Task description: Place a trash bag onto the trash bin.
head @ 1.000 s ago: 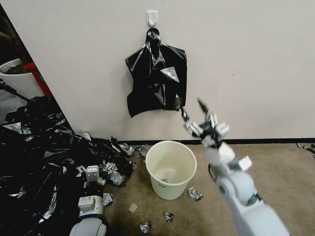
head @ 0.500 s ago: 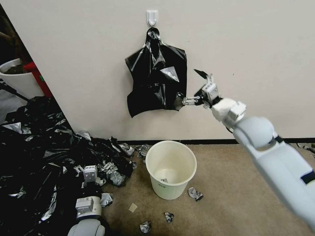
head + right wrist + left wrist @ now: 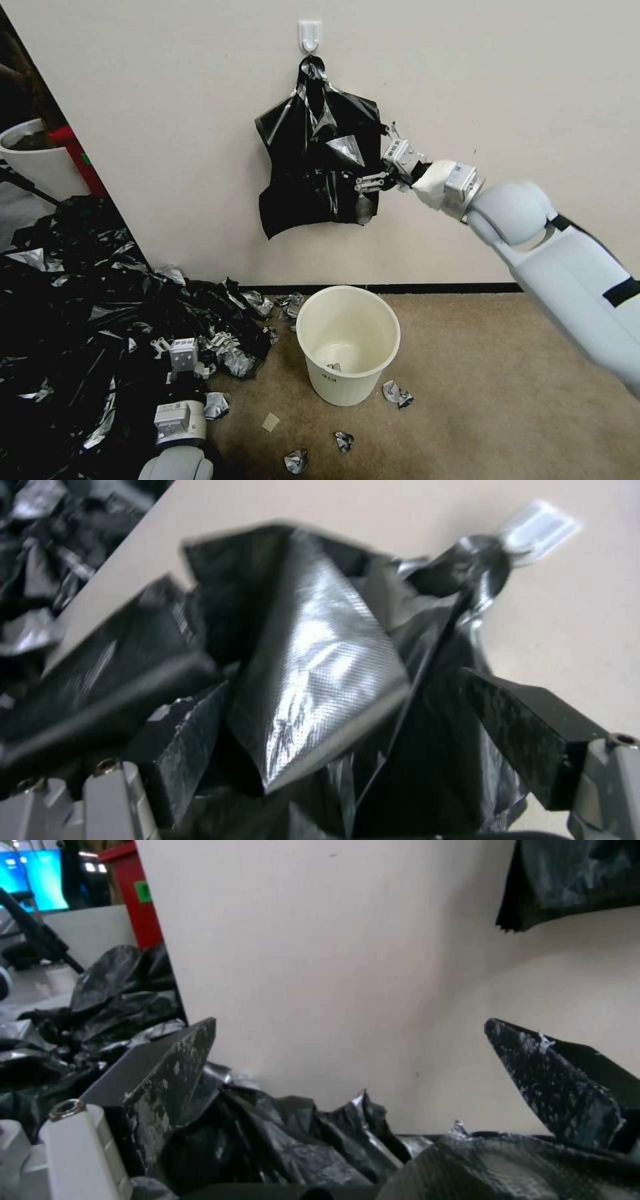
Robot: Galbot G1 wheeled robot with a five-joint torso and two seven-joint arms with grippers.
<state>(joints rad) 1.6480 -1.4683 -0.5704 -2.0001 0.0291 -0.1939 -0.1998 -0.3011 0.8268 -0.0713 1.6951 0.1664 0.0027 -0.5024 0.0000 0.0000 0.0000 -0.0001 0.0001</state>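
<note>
Looks like an office or lab test corner: plain cream wall [image 3: 167,133] with a stick-on hook [image 3: 309,35], thin brown carpet [image 3: 500,373], glowing screen [image 3: 40,877] behind.

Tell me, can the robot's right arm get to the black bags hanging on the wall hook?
Probably yes. The right gripper is already at the hanging bags' right edge, fingers open around a silvery fold, with nothing in between.

The trash bag [image 3: 319,163] hangs flat against the wall in the upper middle of the frame, glossy black with silvery folds, its knotted top gathered above; the trash bin [image 3: 347,345], round, cream-white and slightly tapered, stands upright on the floor below, mouth open, small label on its side.
</note>
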